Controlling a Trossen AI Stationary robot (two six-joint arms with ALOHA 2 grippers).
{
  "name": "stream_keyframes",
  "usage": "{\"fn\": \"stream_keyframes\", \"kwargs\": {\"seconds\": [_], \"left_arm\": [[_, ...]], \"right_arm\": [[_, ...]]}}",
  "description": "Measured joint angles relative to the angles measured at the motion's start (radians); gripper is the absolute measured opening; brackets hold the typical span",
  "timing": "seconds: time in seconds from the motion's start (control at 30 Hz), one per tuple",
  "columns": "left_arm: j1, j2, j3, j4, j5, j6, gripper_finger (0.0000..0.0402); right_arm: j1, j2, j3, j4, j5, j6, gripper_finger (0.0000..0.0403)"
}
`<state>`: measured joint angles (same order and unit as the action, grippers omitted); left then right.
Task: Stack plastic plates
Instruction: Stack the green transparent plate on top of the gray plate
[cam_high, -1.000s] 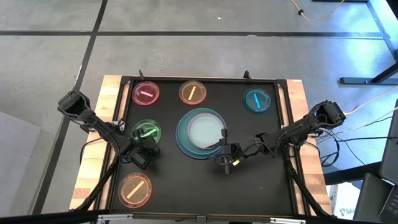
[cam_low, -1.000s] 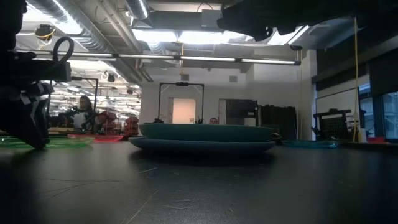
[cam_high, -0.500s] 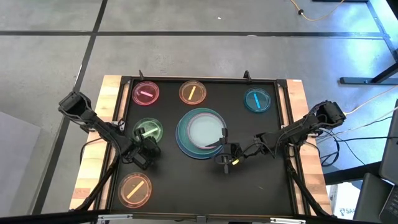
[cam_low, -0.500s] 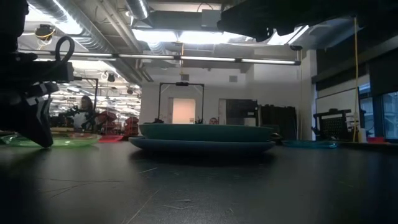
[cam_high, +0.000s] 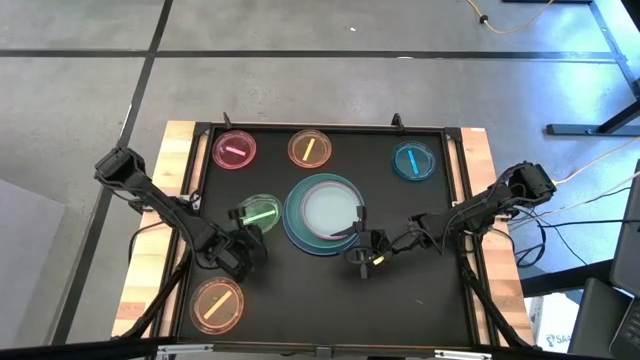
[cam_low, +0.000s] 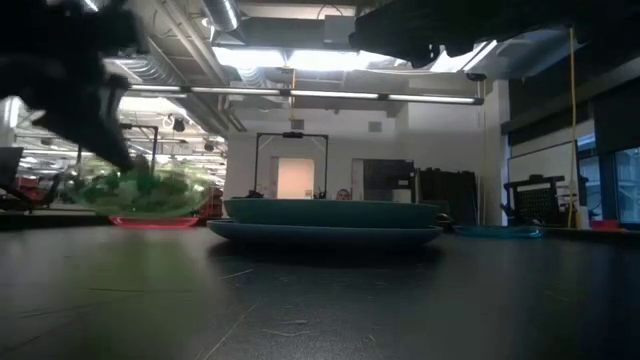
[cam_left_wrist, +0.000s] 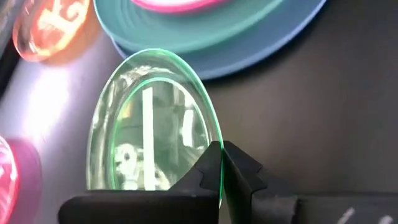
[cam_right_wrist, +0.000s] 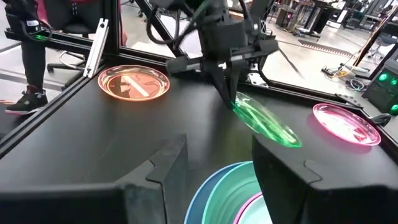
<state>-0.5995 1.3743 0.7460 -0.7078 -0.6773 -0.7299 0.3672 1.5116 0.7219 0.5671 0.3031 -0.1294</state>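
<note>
the green plate (cam_high: 258, 213) has just come off the bench (cam_high: 420, 300): half a second back it lay flat at the left of the high view, and now it sits a little to the right of that spot, tilted, just beside the left rim of the big stack (cam_high: 323, 213) in the middle of the frame. the left gripper (cam_left_wrist: 221, 171) is clenched on the plate's rim, its two dark fingers (cam_left_wrist: 200, 177) pinching the thin edge, and the low view shows the plate clear of the surface at the left of the frame, slightly blurred. the right wrist view agrees, with the plate hanging slanted under the left arm, above the black top. the right gripper (cam_high: 365, 259) waits at the lower right edge of the stack, holding nothing, its fingers spread apart. the stack so far has a light-blue plate at the bottom, a teal one on it, then pink and white ones inside. four small plates lie loose: a pink one (cam_high: 235, 150) at upper left, an orange one (cam_high: 309, 148) at upper middle, a cyan one (cam_high: 413, 161) at upper right, and another orange one (cam_high: 217, 304) at lower left. so the pick looks done and the carry is under way; the plate probably needs to be levelled over the white centre before it is let go, since a grip on so thin a rim could slip.
</note>
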Motion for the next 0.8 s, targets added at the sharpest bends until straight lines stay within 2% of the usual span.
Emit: {"fn": "stream_keyframes", "kwargs": {"seconds": [0.2,0.43,0.57,0.8], "left_arm": [[0.0,-0.001,0.061,0.058,-0.062,0.082,0.0002],[0.033,-0.001,0.061,0.319,-0.023,0.271,0.0002],[0.064,-0.001,0.061,0.436,-0.011,0.374,0.0002],[0.139,0.058,0.06,0.614,0.076,0.514,0.0002]], "right_arm": [[0.0,0.0,0.0,0.011,0.0,0.002,0.017],[0.015,-0.017,-0.001,0.006,0.02,0.002,0.017],[0.065,-0.081,-0.001,-0.007,0.113,-0.009,0.017],[0.185,-0.215,0.0,-0.137,0.288,-0.044,0.017]]}}
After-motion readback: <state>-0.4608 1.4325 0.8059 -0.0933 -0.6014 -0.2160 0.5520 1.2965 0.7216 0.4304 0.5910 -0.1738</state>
